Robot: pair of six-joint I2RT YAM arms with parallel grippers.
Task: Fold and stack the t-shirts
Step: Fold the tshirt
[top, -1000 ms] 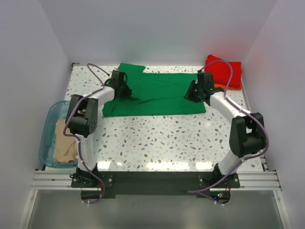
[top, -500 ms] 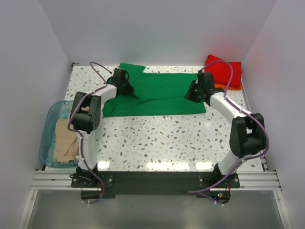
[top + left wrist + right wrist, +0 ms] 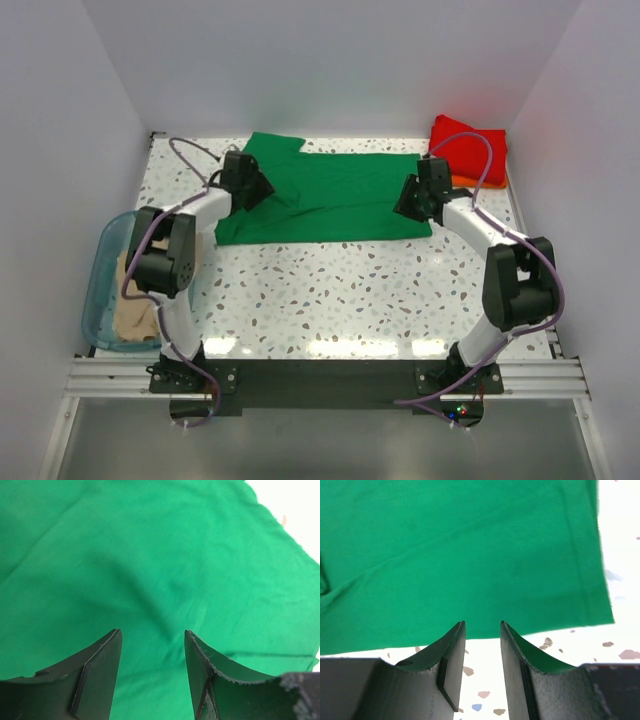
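Left fingers [image 3: 95, 680] hang spread over the green t-shirt [image 3: 330, 200], right fingers [image 3: 445, 665] parted, empty, above its near edge.

Open tabletop [image 3: 350, 290] near side of green t-shirt [image 3: 330, 195]; teal bin [image 3: 98, 272] crowds left edge

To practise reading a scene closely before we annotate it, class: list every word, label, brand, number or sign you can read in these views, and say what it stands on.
None can be read.
The green t-shirt, red t-shirt, teal bin and speckled table show no print in any view.
The small lights below the right arm are coloured dots, not characters.
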